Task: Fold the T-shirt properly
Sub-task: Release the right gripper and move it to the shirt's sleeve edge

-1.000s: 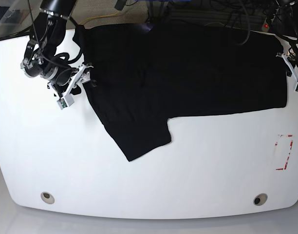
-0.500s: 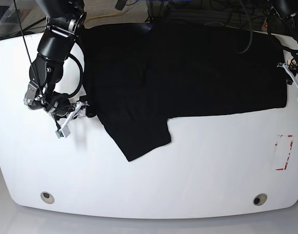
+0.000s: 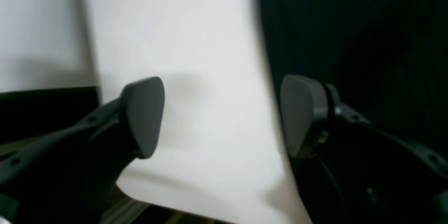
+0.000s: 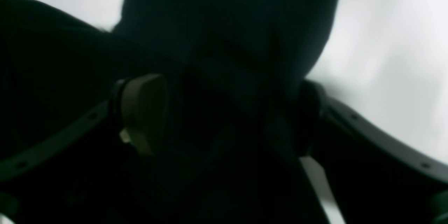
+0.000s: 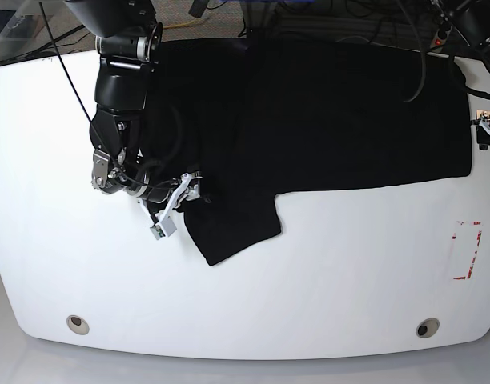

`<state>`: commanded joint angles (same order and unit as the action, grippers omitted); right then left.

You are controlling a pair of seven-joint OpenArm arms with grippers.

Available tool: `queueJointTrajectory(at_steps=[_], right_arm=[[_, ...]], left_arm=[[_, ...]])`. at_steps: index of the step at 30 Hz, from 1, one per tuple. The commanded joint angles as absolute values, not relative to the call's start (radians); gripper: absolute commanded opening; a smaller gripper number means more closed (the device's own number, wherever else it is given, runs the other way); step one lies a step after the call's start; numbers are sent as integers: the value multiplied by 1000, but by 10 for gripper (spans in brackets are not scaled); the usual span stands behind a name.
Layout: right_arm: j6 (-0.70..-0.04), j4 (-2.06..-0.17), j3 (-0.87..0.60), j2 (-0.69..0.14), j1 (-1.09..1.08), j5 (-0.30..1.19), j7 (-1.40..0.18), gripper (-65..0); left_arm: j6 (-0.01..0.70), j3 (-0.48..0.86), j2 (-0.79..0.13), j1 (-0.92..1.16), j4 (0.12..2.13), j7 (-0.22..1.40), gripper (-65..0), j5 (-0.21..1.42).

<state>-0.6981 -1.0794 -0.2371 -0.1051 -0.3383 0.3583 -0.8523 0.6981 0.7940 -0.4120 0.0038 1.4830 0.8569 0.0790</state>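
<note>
Displacement of the right tool (image 5: 174, 206) since the preceding base frames: from the shirt's left edge inward, now over the T-shirt (image 5: 309, 120), which spreads across the upper part of the desk (image 5: 325, 280). Its fingers stand apart, as do those of the left tool (image 3: 224, 117), upper right. Grasping probably comes next.

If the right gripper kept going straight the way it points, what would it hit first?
Probably the black T-shirt, which fills the space between the right gripper's open fingers; its height above the cloth is unclear.
</note>
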Motion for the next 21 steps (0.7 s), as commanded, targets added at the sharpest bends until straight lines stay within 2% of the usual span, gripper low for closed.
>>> queueJointTrajectory(at_steps=[3,5,8,21], right_arm=[[-698,-1079,-237,-104,-340,358,-843,-379],[-698,-1079,-236,-104,-341,358,-843,-530],[-698,-1079,-234,-104,-351,358,-845,-650],[-698,-1079,-234,-107,-354,358,-846,-650]], left_arm=[[668,799,-414,-41,1409,852,-153,79],[647,796,-417,-73,1336,851,-153,79],[644,796,-417,-119,1259,828,-153,79],[647,668,-417,-225,1033,779,-153,85]])
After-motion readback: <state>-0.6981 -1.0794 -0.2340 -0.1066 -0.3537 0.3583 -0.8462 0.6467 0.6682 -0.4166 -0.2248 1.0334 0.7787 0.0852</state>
